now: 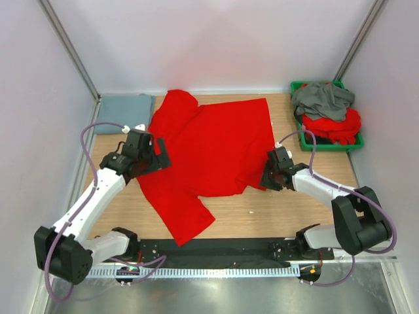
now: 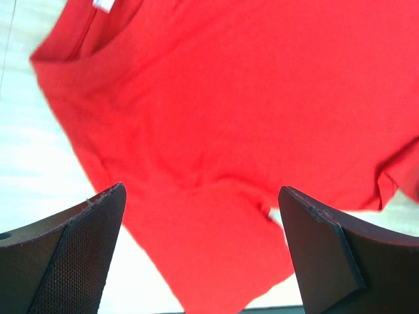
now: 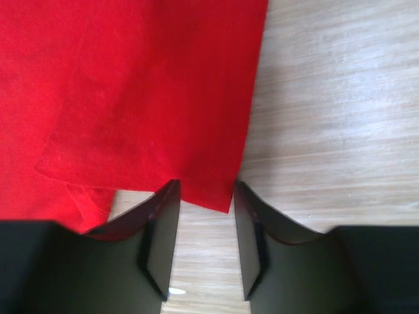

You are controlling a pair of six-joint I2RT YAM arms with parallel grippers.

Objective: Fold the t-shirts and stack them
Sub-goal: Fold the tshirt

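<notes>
A bright red t-shirt (image 1: 209, 154) lies spread across the middle of the table, one sleeve pointing to the near edge. Its white neck label (image 2: 103, 5) shows in the left wrist view. My left gripper (image 1: 159, 155) is open over the shirt's left side; its dark fingers (image 2: 72, 255) stand wide apart above the red cloth (image 2: 216, 131). My right gripper (image 1: 266, 178) is closing at the shirt's right corner. In the right wrist view the corner of the red cloth (image 3: 216, 196) lies just ahead of the gap between the fingers (image 3: 160, 235). A folded blue-grey t-shirt (image 1: 123, 104) lies at the back left.
A green bin (image 1: 353, 144) at the back right holds a dark grey shirt (image 1: 324, 99) on top of red shirts (image 1: 337, 125). Metal frame posts stand at both back corners. Bare wooden table (image 1: 294, 209) lies near the right arm.
</notes>
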